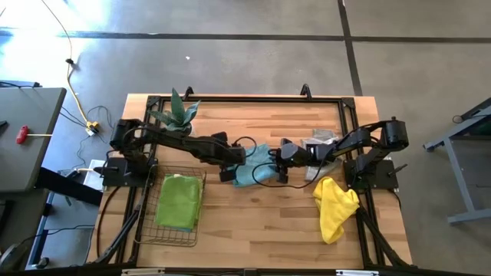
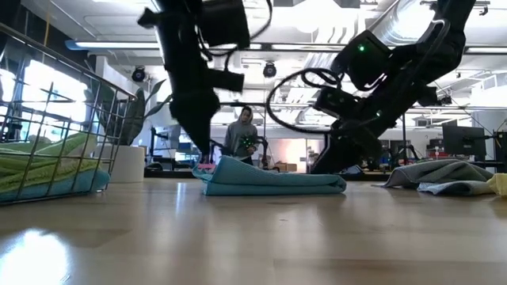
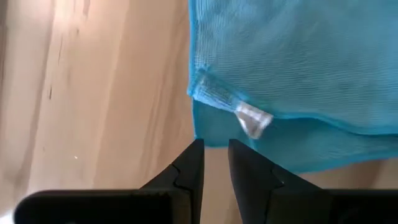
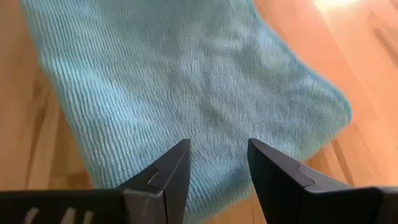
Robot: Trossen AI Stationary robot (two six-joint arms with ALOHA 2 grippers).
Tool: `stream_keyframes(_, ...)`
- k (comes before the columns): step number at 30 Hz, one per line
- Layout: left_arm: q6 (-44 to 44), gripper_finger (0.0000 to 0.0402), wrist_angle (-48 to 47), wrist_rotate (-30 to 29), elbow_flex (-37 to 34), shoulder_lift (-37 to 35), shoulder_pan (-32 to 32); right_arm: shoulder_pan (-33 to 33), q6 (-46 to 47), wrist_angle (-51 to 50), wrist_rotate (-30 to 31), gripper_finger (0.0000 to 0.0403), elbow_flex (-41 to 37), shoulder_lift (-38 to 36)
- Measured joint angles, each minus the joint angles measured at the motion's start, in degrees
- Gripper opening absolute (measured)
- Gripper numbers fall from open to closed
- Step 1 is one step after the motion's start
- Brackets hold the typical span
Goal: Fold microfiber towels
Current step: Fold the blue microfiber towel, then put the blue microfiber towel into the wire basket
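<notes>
the teal towel [image 1: 252, 165] lies folded near the middle of the wooden table [image 1: 253, 222], flat, with both arms meeting over it. in the low view it reads as a low, layered pad [image 2: 273, 182] resting on the tabletop.

the left gripper [image 3: 214, 163] sits at one edge of the teal towel, just beside a corner bearing a small white tag [image 3: 252, 118]. its jaws stand narrow, a slim gap between them, most likely pinching the cloth's edge.

the right gripper [image 4: 219, 158] is over the opposite side of the same towel. its jaws stand moderately apart above the ribbed cloth, gripping nothing.

a green towel [image 1: 179, 201] lies folded in the wire basket [image 1: 157, 230] at the table's left side; the low view shows a teal layer beneath it. a yellow towel [image 1: 335, 207] lies crumpled at the right side. a grey towel [image 1: 318, 141] is bunched behind the right arm. a potted plant [image 1: 178, 113] stands at the far left corner.

a person [image 2: 242, 134] stands in the room beyond the table.
</notes>
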Motion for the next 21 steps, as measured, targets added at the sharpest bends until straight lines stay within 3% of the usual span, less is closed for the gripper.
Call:
stream_keyframes(4, -2.4, 0.0064, 3.4, 0.0, 0.0, -2.2, -1.8, 0.0, 2.6, -1.2, 0.0, 0.0153, 0.5, -1.2)
stream_keyframes(11, -6.9, 0.0064, 8.2, 3.0, -0.1, -1.7, -3.3, -1.5, 6.5, -11.8, 0.0, 0.0153, 2.3, -8.8)
stream_keyframes(15, -8.7, 0.0064, 13.3, 4.3, -1.6, -1.4, -2.5, -3.4, 6.1, -17.5, 0.0, 0.0153, 2.3, -11.8)
stream_keyframes(21, -10.9, 0.0067, 13.7, 4.1, -2.2, -1.2, 0.9, -4.5, 6.0, -19.5, -0.2, 0.0153, 2.2, -12.3)
